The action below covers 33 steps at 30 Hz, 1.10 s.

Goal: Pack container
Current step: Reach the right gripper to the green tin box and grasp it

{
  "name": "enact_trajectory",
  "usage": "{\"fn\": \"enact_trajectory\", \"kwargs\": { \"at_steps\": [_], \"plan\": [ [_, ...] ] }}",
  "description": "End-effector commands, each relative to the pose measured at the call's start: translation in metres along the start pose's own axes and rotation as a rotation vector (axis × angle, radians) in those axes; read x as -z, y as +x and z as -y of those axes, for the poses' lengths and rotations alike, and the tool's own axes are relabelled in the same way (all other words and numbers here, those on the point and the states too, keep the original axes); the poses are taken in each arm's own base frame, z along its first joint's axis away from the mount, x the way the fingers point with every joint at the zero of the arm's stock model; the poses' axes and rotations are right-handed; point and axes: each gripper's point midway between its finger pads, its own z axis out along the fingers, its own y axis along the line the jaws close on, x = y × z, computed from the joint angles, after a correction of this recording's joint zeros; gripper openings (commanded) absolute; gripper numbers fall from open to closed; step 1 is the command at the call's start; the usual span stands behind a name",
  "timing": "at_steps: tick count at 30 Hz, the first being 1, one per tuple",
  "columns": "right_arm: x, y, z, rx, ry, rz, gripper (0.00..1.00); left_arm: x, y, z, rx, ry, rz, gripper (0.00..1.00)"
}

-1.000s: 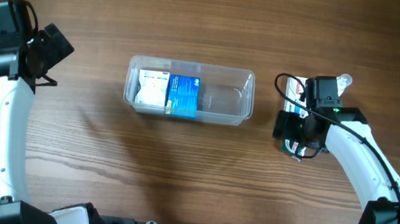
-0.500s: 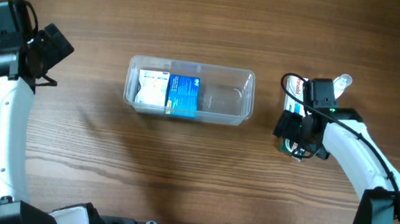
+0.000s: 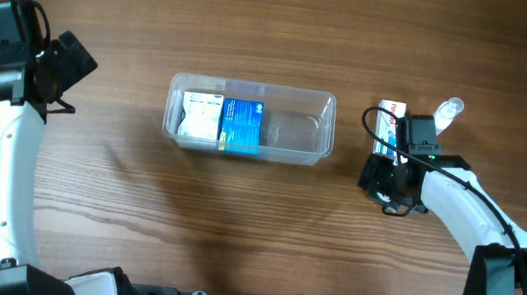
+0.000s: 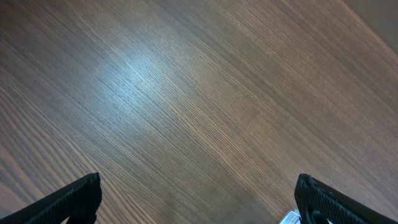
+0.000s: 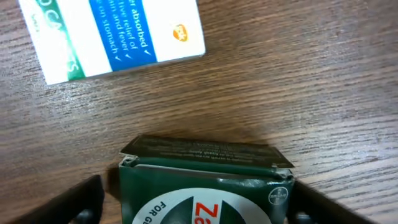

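The clear plastic container (image 3: 296, 127) sits at the table's middle and holds a white box (image 3: 201, 116) and a blue box (image 3: 241, 126) in its left half. My right gripper (image 3: 386, 179) is right of it. In the right wrist view its fingers (image 5: 196, 205) straddle a dark green box (image 5: 205, 186) lying on the table, with a small gap at the left finger. A white, blue and green box (image 5: 112, 31) lies just beyond it and also shows in the overhead view (image 3: 386, 120). My left gripper (image 3: 70, 61) is open and empty at the far left (image 4: 199, 199).
A small clear bottle (image 3: 448, 110) lies to the right of the white, blue and green box. The container's right half holds nothing. Bare wood lies under the left gripper.
My right wrist has shifted a little toward the table's front, uncovering more of the white, blue and green box. The left arm has not moved.
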Motion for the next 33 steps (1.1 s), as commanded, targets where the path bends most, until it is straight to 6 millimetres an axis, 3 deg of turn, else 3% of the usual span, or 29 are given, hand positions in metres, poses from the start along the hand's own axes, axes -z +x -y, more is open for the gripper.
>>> {"fn": "enact_trajectory", "kwargs": {
  "at_steps": [1,6,11,15,18,23,27,31,33],
  "plan": [
    [-0.004,0.003,0.001,0.034,0.009,-0.013,0.76,0.003,-0.002,-0.001,0.000,0.004,0.010,1.00],
    [-0.004,0.006,0.002,0.027,0.013,-0.025,0.70,0.003,-0.002,-0.001,0.000,0.003,0.010,1.00],
    [0.000,0.006,0.003,0.025,0.015,-0.032,0.48,0.003,-0.002,-0.001,0.000,0.004,0.009,1.00],
    [0.001,0.009,0.004,0.023,0.019,-0.044,0.56,0.003,-0.002,-0.001,0.000,0.004,0.010,1.00],
    [0.001,0.012,0.005,-0.004,0.025,-0.058,0.74,0.003,-0.002,-0.001,0.000,0.004,0.010,1.00],
    [0.001,0.019,0.007,-0.030,0.036,-0.080,0.75,0.003,-0.002,-0.001,0.000,0.004,0.009,1.00],
    [0.000,0.021,0.008,-0.050,0.037,-0.084,0.52,0.003,-0.002,-0.001,0.000,0.004,0.009,1.00],
    [0.003,0.018,0.007,-0.049,0.036,-0.087,0.41,0.003,-0.002,-0.001,0.000,0.004,0.010,1.00],
    [0.013,0.009,0.004,-0.048,0.033,-0.080,0.41,0.003,-0.002,-0.001,0.000,0.004,0.010,1.00]
  ]
}}
